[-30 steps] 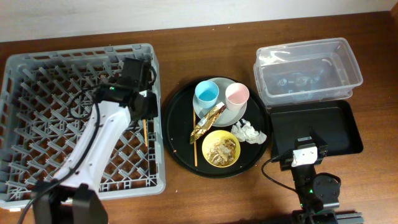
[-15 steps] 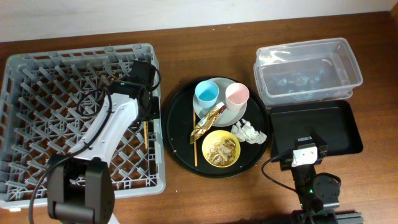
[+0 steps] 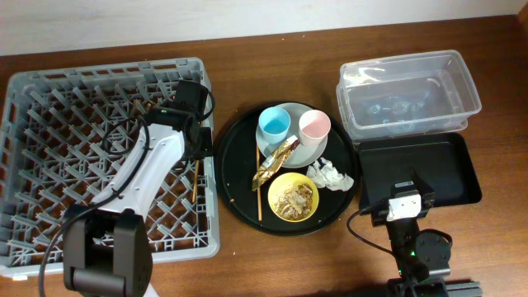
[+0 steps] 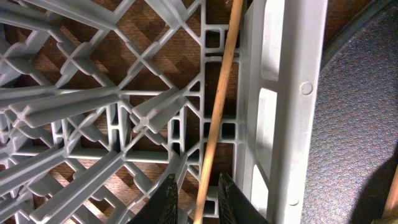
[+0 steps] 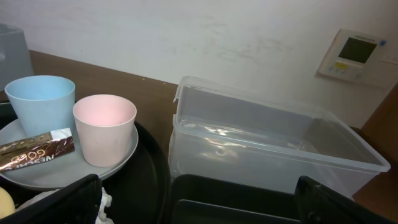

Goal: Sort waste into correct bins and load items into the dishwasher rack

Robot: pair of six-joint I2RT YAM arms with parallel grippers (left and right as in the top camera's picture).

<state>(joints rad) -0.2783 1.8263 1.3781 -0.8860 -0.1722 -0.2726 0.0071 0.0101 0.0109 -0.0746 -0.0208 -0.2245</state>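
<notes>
My left gripper (image 4: 199, 202) is inside the grey dishwasher rack (image 3: 49, 82), by its right wall. Its jaws are slightly open around a wooden chopstick (image 4: 219, 106), with a gap on each side. That chopstick (image 3: 195, 177) lies along the rack's right edge. A second chopstick (image 3: 258, 188) lies on the round black tray (image 3: 235, 157), which also bears the grey plate (image 3: 307, 153), blue cup (image 3: 274, 124), pink cup (image 3: 314, 125), gold wrapper (image 3: 275, 162), white napkin (image 3: 329, 174) and yellow bowl (image 3: 294, 197) of food scraps. My right gripper (image 5: 202, 208) hangs wide open and empty, in front of the black tray.
The clear tub (image 3: 408, 92) stands at the back right. The shallow black rectangular tray (image 3: 429, 169) lies just in front of it. My right arm's base (image 3: 404, 206) sits in front of that tray's near edge. Upright pegs fill the rack floor.
My left jaws have parted and let go of the chopstick, which has tilted slightly against the rack's right wall. The right arm has not moved.
</notes>
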